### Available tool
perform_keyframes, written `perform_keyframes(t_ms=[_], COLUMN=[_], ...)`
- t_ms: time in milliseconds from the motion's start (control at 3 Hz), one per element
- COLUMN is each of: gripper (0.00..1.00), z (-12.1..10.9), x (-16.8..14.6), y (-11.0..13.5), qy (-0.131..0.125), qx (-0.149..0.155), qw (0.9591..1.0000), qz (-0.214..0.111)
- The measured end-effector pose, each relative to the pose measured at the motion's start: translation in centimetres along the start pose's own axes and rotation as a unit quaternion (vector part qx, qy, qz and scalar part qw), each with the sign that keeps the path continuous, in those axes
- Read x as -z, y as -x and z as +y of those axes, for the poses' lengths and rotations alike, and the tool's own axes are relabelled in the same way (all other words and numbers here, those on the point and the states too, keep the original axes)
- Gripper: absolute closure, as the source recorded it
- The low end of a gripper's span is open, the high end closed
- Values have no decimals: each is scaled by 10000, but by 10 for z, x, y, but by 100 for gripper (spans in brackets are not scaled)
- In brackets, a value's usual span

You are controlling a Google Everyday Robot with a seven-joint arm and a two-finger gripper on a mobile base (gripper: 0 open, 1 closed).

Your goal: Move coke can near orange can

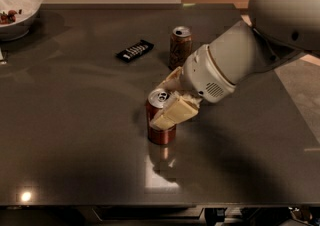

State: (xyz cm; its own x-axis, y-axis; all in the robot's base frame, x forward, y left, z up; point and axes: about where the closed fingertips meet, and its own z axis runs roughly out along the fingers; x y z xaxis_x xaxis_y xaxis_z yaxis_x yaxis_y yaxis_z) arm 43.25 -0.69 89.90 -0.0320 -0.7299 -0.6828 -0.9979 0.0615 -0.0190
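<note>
The coke can [161,132], red with a silver top, stands upright near the middle of the dark table [75,135]. My gripper [162,111] is closing around its upper half. The near finger [175,112] lies across the can's front and the far finger [171,77] shows behind it. The orange can [180,46], dull orange-brown with a silver top, stands upright farther back and a little right of the coke can. It is apart from the coke can and partly behind my wrist.
A black remote-like bar [135,50] lies left of the orange can. A white bowl [17,7] with some food sits at the back left corner. The table's right edge [300,135] lies under my arm.
</note>
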Motion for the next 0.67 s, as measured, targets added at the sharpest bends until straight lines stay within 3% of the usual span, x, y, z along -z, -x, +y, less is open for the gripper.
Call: perform_keyframes(t_ms=[333, 667], gripper=[64, 89], z=[-6, -26], x=[9, 27], y=[-2, -11], qy=[-116, -397], qx=[-108, -368], qw=[9999, 9985], qz=[-22, 72])
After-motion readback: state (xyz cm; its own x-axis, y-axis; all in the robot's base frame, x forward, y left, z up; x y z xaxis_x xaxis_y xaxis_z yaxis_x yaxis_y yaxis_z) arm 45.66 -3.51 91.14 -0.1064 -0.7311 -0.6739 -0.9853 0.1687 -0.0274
